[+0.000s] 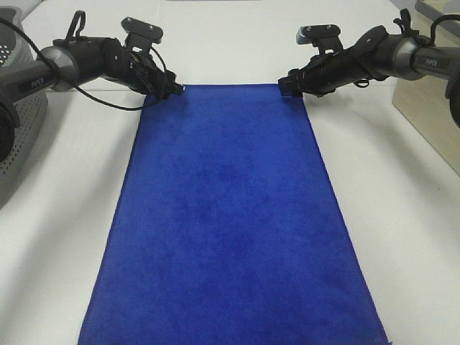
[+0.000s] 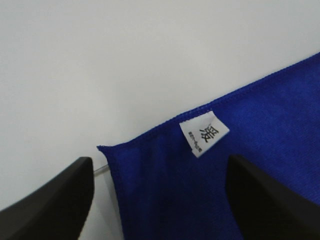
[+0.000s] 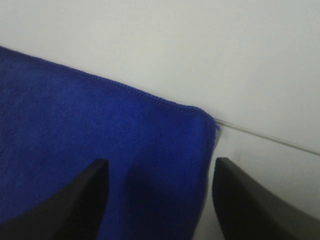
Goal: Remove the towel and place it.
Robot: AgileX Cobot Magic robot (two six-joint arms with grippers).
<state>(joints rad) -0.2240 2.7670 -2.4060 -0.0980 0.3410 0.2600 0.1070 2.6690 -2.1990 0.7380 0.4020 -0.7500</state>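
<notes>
Blue filled the near foreground: the towel (image 1: 230,230) lay flat and lengthwise on the white counter (image 1: 402,215), its near end running out of view. At far left stood a grey perforated basket (image 1: 18,122) (contents not visible). Both arms reached inward and low to the far corners. The left gripper (image 1: 172,90) was spread, straddling the corner with the white tag (image 2: 204,133); the right gripper (image 1: 287,89) was spread over the other corner. Bare counter flanked both long edges.

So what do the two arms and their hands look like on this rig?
Both arms are black with grey sleeve sections carrying small white lettering. Loose black cables loop along them, and a black camera bracket sits above each wrist. Each hand, left and right, has two dark, blunt fingers.
</notes>
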